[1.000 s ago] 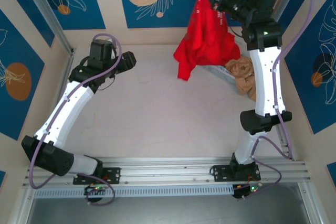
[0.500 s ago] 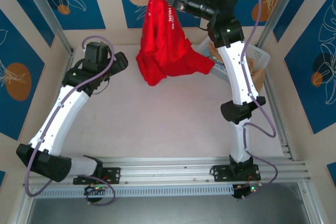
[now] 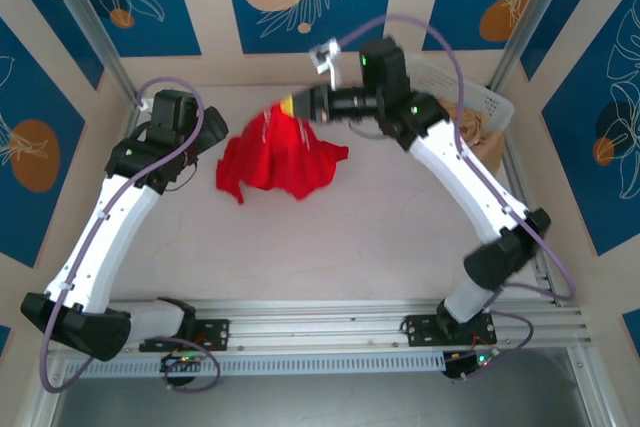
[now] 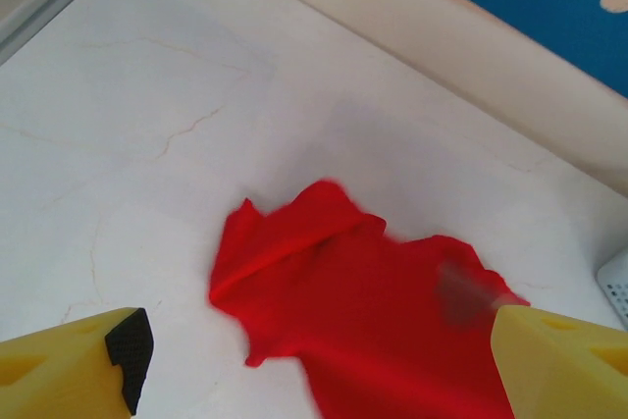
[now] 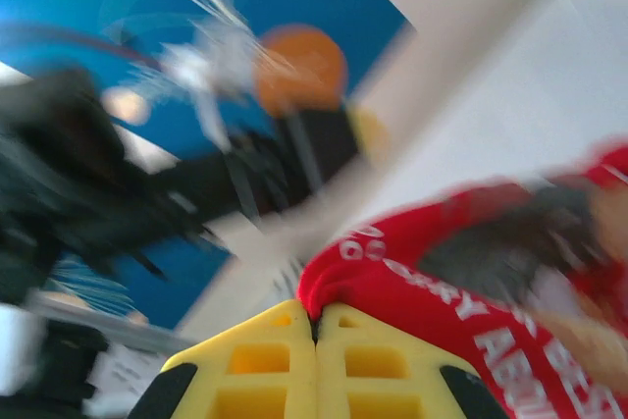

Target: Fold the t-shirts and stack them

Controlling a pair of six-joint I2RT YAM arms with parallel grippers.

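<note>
Pinching the t-shirt (image 3: 272, 159) by its edge, the right end effector (image 5: 316, 316) holds it hanging above the surface (image 3: 350, 227) below. White lettering beside its fingers is too blurred to read. The left end effector (image 4: 316, 345) gapes wide, shirt just ahead.

My left arm (image 3: 120, 217) is bent up along the left side, and the left gripper (image 4: 314, 360) has its jaws spread wide. The right arm (image 3: 470, 177) reaches across to the middle, its right gripper (image 5: 315, 331) pinched tight on the red t-shirt (image 3: 270, 162).
</note>
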